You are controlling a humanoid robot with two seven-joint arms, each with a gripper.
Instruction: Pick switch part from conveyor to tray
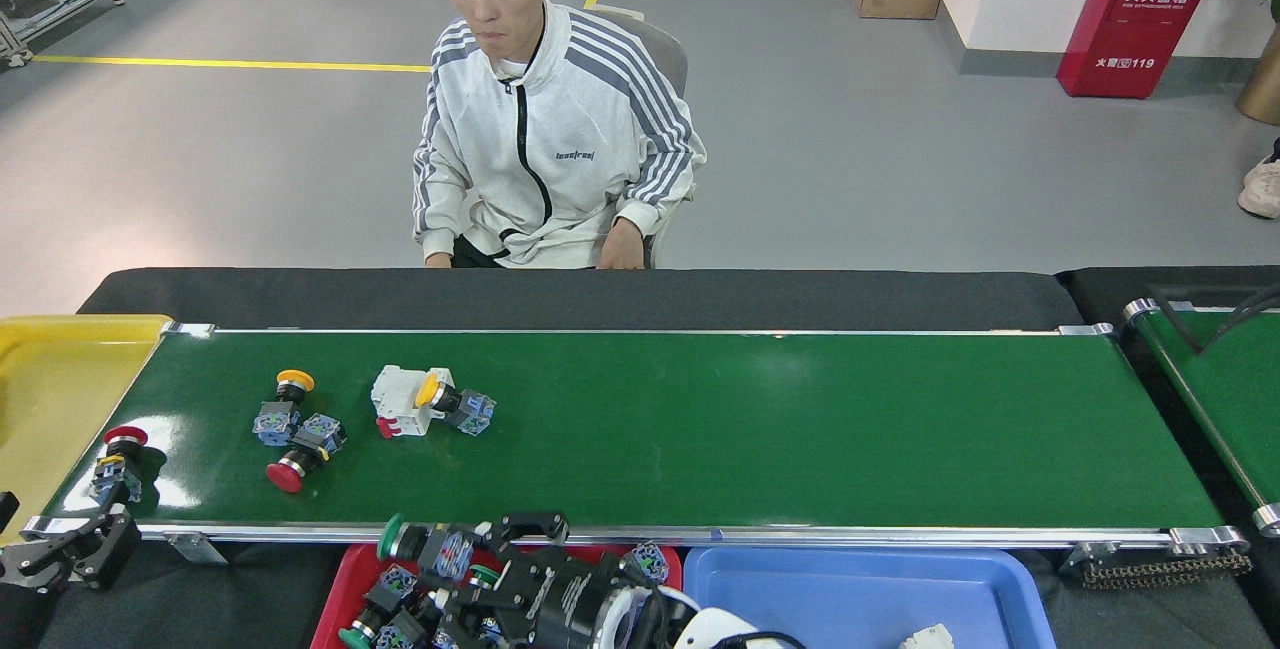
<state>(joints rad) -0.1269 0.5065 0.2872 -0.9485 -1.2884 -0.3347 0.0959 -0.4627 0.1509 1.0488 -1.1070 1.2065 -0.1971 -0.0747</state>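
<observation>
Head view shows the right gripper (470,569) clamped on a green-capped switch part (425,544), held above the red tray (345,589), which holds more switch parts (385,609). Beside it, the blue tray (850,594) holds one white piece at its near edge. Five parts remain on the conveyor (750,429); the left gripper (65,554) sits spread apart at lower left, near the yellow tray (50,379).
</observation>
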